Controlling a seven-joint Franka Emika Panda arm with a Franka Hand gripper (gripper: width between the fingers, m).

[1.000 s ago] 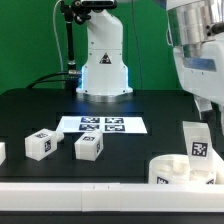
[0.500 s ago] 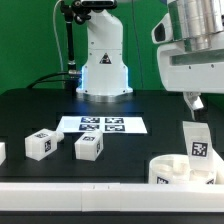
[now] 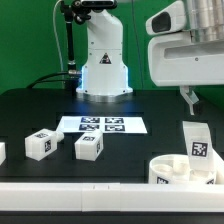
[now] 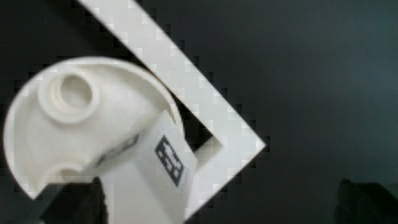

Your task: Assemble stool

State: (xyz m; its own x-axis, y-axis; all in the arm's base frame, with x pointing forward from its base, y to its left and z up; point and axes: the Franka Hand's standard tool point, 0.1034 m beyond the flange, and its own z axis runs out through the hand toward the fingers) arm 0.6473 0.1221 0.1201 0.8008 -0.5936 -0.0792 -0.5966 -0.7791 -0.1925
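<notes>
The white round stool seat [image 3: 172, 171] sits at the front, at the exterior view's right. A white block leg [image 3: 198, 141] with a tag stands upright on it. Two more tagged block legs [image 3: 40, 144] [image 3: 90, 146] lie on the black table at the exterior view's left, and a further one [image 3: 1, 152] is cut off by the edge. My gripper [image 3: 190, 99] hangs open and empty above the upright leg, apart from it. In the wrist view the seat [image 4: 71, 95] with its socket and the tagged leg [image 4: 164, 165] lie below my spread fingers [image 4: 68, 200].
The marker board [image 3: 102, 125] lies flat mid-table in front of the robot base [image 3: 104, 60]. A long white border rail [image 3: 70, 195] runs along the front edge. It also shows in the wrist view [image 4: 196, 80], cornering beside the seat.
My gripper has turned, staying about in place above the upright leg. The leg and seat have stayed in place.
</notes>
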